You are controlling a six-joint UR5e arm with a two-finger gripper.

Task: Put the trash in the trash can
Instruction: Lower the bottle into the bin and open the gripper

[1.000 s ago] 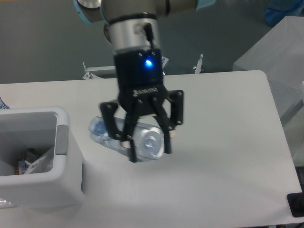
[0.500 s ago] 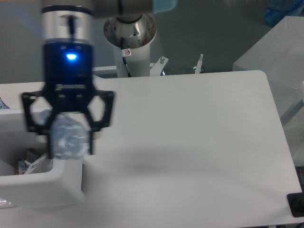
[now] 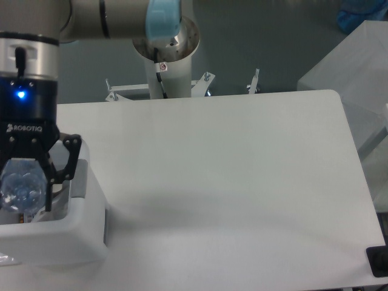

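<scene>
Clear bottle clamped in jaws, over bin

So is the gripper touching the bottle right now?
Touching. The camera view shows the gripper fingers closed around the clear bottle, holding it over the trash can.

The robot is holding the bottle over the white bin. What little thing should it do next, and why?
Probably open the tool and let go. The clear plastic water bottle hangs clamped between the black fingers right above the opening of the white boxy plastic bin, so it should drop straight inside. Lowering a touch first might make the drop gentler.
</scene>
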